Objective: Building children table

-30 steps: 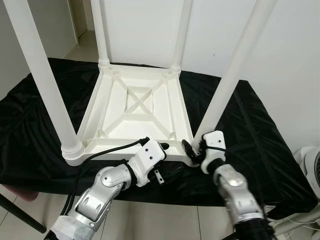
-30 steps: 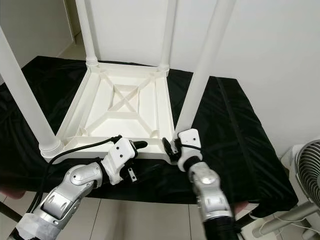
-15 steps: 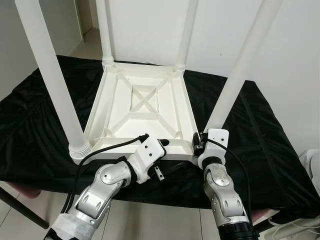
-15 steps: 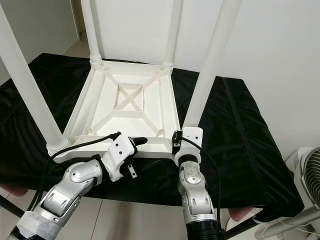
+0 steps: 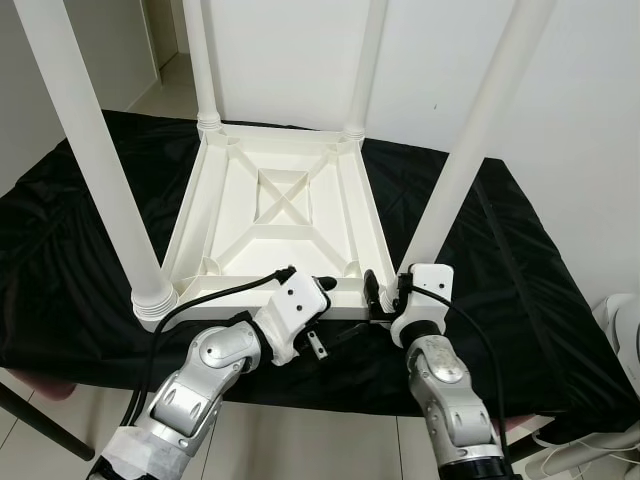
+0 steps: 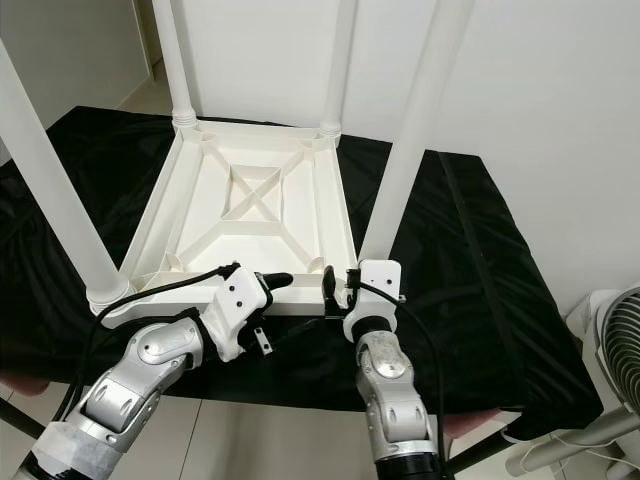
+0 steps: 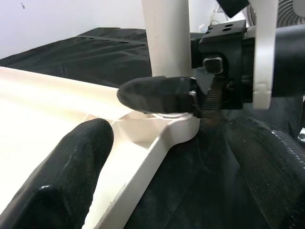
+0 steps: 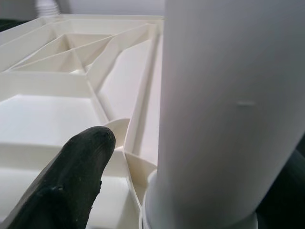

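- White plastic children's table (image 5: 280,215), upside down on a surface draped in black cloth (image 5: 520,270), lying left of the surface's middle, with its near rim close to the near edge.
- Four white legs pointing up from the table's corners: near-left leg (image 5: 95,165), near-right leg (image 5: 465,150), far-left leg (image 5: 198,60), far-right leg (image 5: 366,65).
- Ribbed underside with a cross brace (image 5: 282,192) at the centre.
- Left gripper (image 5: 322,287) at the table's near rim, about midway along it; fingers (image 7: 71,167) apart, one of them over the inner white face; no grasp visible.
- Right gripper (image 5: 385,297) at the table's near-right corner, just beside the base of the near-right leg.
- Right fingers (image 8: 71,176) spread, one inside the frame next to the leg's base, the leg between them; cannot tell whether touching the leg.
- Black cable (image 5: 215,297) from the left wrist arching over the near rim.
- White fan (image 6: 610,360) on the floor beyond the surface's right edge.
- White wall (image 5: 290,50) behind the far edge.
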`<state>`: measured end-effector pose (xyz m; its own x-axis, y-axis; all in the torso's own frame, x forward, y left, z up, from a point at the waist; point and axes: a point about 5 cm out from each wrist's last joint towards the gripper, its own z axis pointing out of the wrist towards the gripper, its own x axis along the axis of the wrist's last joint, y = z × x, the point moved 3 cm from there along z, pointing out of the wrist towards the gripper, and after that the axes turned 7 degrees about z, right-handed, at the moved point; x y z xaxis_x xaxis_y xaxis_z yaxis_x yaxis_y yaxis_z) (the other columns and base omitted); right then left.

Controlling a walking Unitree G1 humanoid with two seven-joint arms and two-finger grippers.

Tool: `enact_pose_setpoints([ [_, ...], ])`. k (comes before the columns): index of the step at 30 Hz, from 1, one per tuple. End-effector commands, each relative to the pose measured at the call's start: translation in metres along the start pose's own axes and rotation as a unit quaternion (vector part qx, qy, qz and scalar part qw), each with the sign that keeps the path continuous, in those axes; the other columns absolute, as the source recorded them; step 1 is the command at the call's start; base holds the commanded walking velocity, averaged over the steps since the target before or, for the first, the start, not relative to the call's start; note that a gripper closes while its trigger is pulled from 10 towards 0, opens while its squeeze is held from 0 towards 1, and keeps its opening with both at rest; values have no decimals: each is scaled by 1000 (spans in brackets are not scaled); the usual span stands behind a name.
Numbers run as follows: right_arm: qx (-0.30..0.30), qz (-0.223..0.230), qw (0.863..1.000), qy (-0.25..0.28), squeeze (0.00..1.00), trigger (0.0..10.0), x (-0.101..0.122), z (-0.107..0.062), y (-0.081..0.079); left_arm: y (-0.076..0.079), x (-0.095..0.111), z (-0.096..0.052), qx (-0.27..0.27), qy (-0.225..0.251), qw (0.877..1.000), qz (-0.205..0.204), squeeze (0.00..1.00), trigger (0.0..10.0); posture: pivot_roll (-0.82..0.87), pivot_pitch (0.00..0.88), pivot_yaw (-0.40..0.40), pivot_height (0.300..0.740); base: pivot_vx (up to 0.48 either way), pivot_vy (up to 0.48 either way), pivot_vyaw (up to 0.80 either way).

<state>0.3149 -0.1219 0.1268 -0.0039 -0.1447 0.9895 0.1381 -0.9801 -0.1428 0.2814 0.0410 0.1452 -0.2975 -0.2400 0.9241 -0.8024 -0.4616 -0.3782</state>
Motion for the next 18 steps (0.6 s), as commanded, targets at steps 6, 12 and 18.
enact_pose_setpoints([
  [6, 128, -29, 991, -12, 0, 10000, 3, -3, 10, 5, 1, 2, -18, 4, 1000, 3, 0, 10000, -65, 0, -73, 740, 0, 0, 0],
  [12, 183, -65, 981, -24, 0, 10000, 7, 8, 25, 9, 3, 4, -29, 7, 1000, 4, 0, 10000, -67, 0, -69, 740, 0, 0, 0],
  [18, 245, -75, 965, -49, 0, 4549, -1, 15, 19, 11, 4, 4, -36, 10, 999, 7, 0, 10000, -57, 0, -69, 740, 0, 0, 0],
])
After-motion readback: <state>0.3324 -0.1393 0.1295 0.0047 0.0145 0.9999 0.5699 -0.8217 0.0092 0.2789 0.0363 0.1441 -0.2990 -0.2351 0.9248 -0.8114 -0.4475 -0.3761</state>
